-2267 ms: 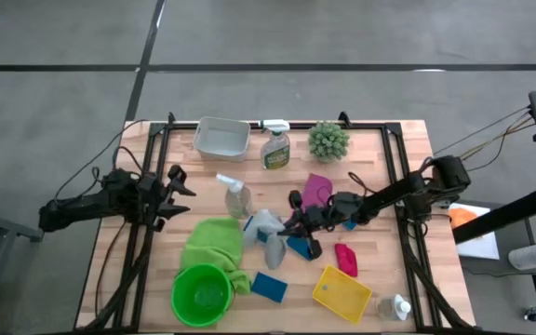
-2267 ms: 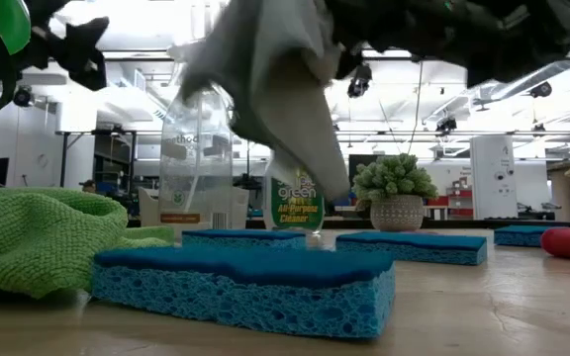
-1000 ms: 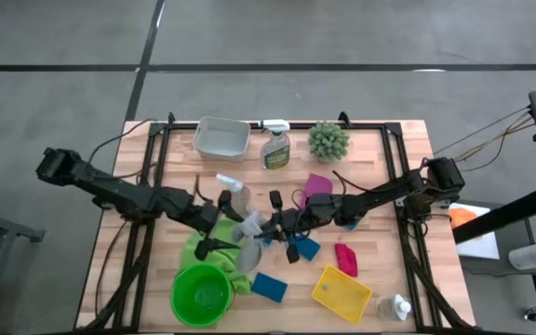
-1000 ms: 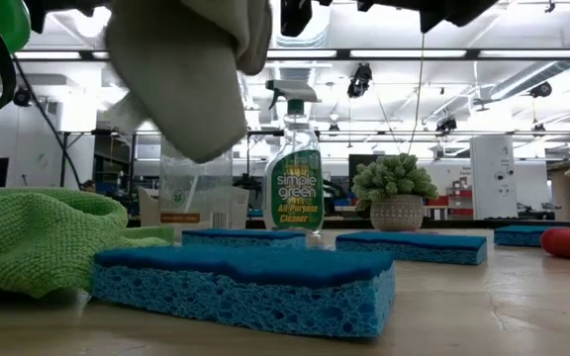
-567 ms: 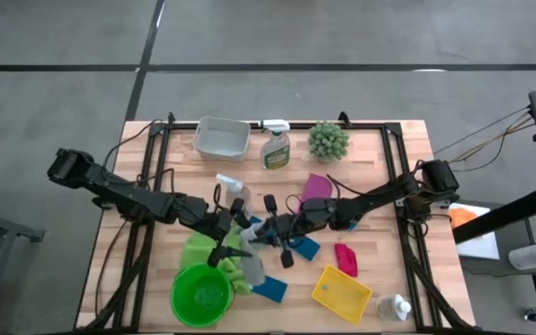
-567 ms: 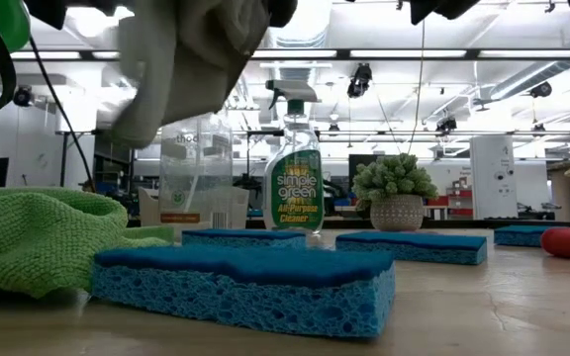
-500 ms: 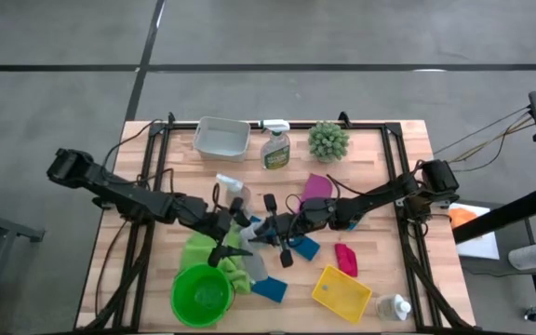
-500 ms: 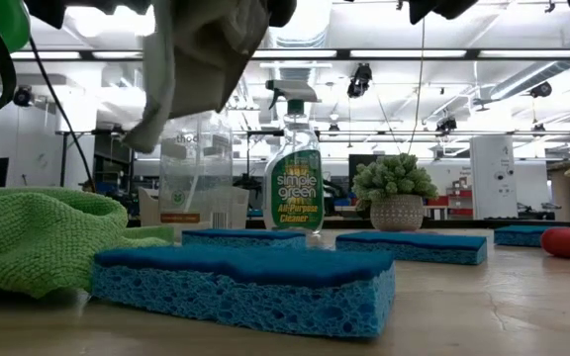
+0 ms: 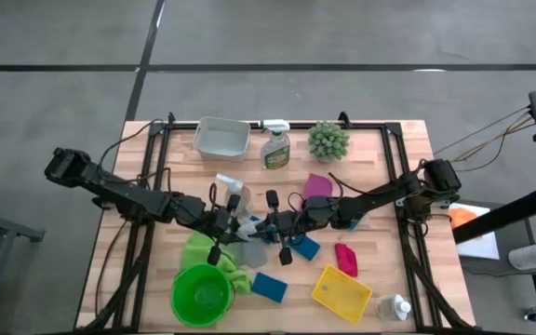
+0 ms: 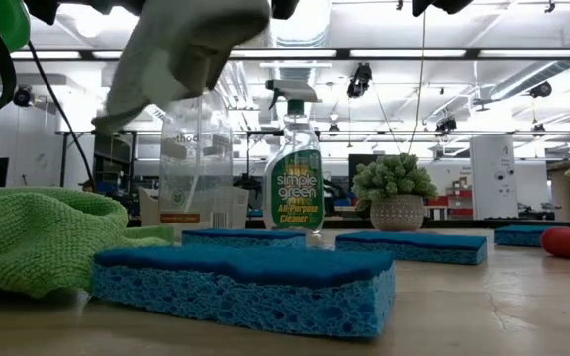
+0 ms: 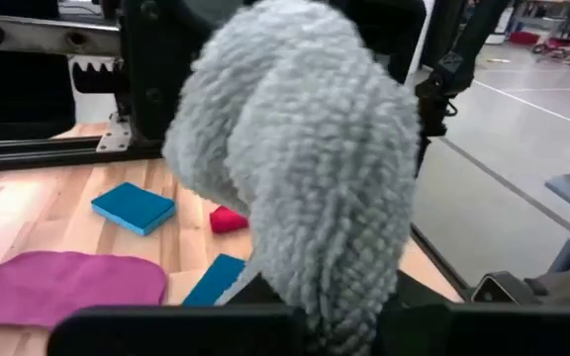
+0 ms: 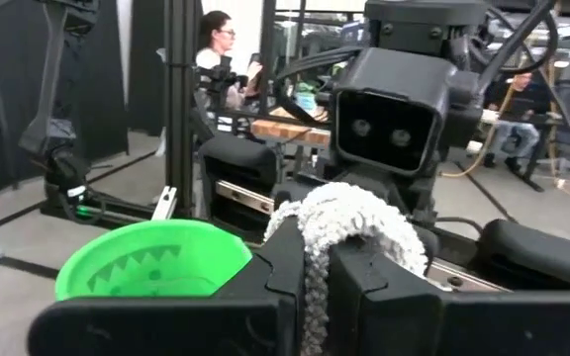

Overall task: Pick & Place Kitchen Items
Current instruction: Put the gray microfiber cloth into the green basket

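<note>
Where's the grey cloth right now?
In the high view the grey cloth hangs above the table's middle, pinched between the left pincer and the right pincer, just right of the green cloth and above the blue sponge.

I see both arms extended to mid-table, left gripper (image 9: 231, 228) and right gripper (image 9: 263, 226) facing, both clamped closed.
</note>
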Motion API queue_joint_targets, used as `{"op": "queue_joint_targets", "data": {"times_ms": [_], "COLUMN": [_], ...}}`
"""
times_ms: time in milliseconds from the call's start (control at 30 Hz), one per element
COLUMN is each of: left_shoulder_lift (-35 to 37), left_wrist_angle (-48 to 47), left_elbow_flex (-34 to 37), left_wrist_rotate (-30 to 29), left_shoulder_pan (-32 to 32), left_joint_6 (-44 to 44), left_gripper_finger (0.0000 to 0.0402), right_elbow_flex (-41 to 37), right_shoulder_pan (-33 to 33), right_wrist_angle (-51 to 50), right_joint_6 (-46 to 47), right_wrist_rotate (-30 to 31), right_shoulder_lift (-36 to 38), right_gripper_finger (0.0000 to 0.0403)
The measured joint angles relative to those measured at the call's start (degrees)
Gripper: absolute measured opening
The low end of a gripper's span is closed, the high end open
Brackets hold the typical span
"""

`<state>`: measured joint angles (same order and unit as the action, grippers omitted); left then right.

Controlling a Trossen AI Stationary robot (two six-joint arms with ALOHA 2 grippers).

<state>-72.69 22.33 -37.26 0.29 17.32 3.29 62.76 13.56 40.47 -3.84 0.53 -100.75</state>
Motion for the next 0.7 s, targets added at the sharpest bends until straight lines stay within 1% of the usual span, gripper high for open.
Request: {"op": "queue_joint_targets", "data": {"times_ms": [67,133,233,367,467,567,700], "left_shoulder_lift": [0.5,1.3,3.6,8.3,13.0,18.0,23.9], "left_wrist_angle": [-1.3,-2.9,-6.1,-10.6,-13.5,-16.2,-20.9], "left_elbow_flex": [0.0,0.0,0.0,0.1,0.0,-0.5,-1.9], "left_wrist_rotate": [0.8,0.8,0.8,1.0,1.0,1.0,0.9], "left_shoulder_pan": [0.0,0.1,0.3,1.2,2.5,4.6,8.3], "left_joint_6": [-0.1,-0.2,-0.8,-2.0,-2.9,-4.1,-4.9], "left_gripper_finger": [0.0019,0.0019,0.0012,0.0009,0.0009,0.0009,0.0009], "right_elbow_flex": [0.0,0.0,0.0,0.0,0.0,-0.1,-0.5], "right_shoulder_pan": [0.1,0.2,0.5,1.9,3.8,5.9,8.9], "right_wrist_angle": [0.0,0.3,0.3,0.3,0.3,0.2,0.0], "right_joint_6": [0.0,0.1,-0.1,-4.4,-8.2,-10.9,-15.5], "right_wrist_rotate": [1.0,1.2,1.4,1.2,0.8,0.7,0.7], "right_shoulder_lift": [0.1,0.2,0.4,0.5,1.5,3.0,4.9], "right_gripper_finger": [0.0034,0.0063,0.0126,0.0216,0.0262,0.0281,0.0278]}}
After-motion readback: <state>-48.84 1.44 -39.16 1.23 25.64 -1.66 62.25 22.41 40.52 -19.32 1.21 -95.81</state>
